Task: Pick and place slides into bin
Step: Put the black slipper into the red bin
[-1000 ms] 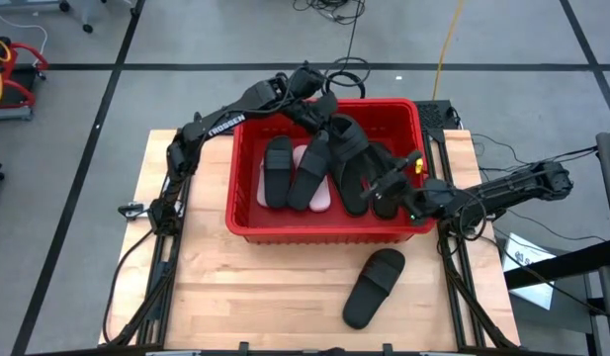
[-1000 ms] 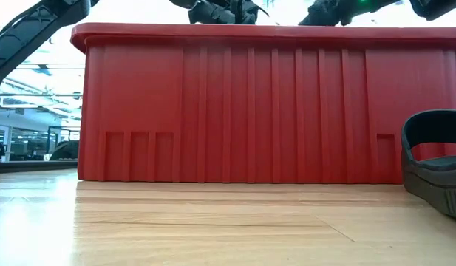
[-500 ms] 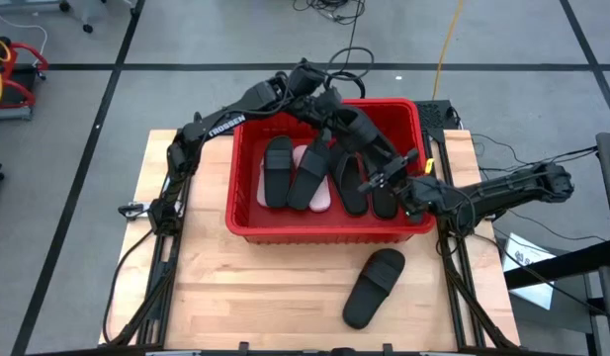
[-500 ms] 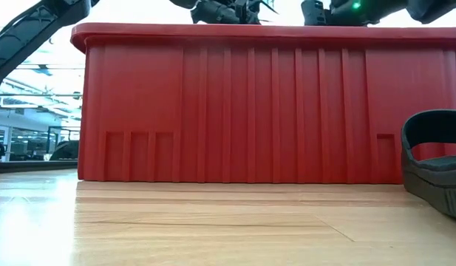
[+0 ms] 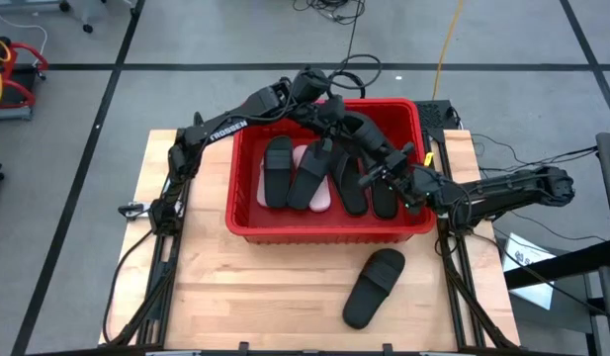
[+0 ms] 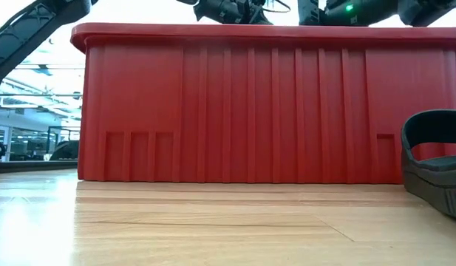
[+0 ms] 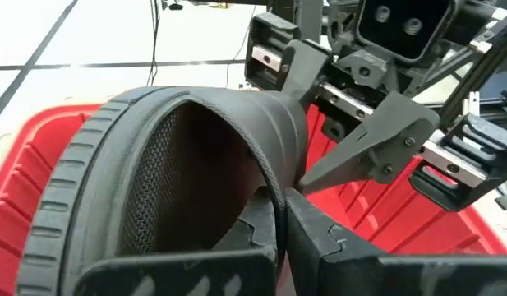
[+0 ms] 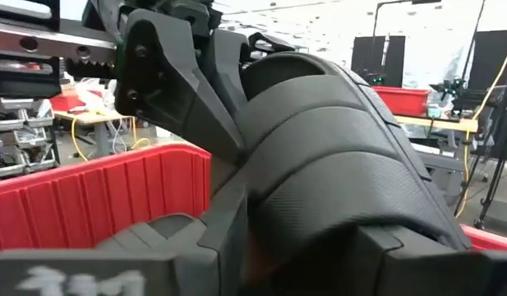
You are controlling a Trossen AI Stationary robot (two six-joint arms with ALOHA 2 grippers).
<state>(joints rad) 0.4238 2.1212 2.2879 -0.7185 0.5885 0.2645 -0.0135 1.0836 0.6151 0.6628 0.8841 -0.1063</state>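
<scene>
The red bin (image 5: 324, 230) stands mid-table and holds several black slides (image 5: 277, 170) and two pale pink ones (image 5: 320, 200) lying on its floor. One more black slide (image 5: 372, 140) hangs above the bin's far right part, with my left gripper (image 5: 334, 124) shut on it. My right gripper (image 5: 382, 178) stands open at that slide's other end, with a finger on either side of the wide strap (image 8: 335, 156). Another black slide (image 5: 374, 287) lies sole down on the table, near the bin's right front. My left gripper pinches the edge of the slide's strap (image 7: 274, 191) between its two shut fingers. It comes from the far left, slanting down. The slide is lifted clear above the bin and tilted on its side. My right gripper: I cannot tell whether its fingers touch the slide.
In the low view the bin's ribbed front wall (image 6: 235, 103) fills the middle, with the loose slide (image 6: 434, 166) at the right. Bare wooden table lies in front of the bin and to its left. Cables run along both arm stands.
My left gripper has rolled and carried the held slide a little toward the table's right, so its free end now reaches my right gripper. My right gripper has rolled about its own axis and moved slightly toward the slide. The slides in the bin and on the table lie still.
</scene>
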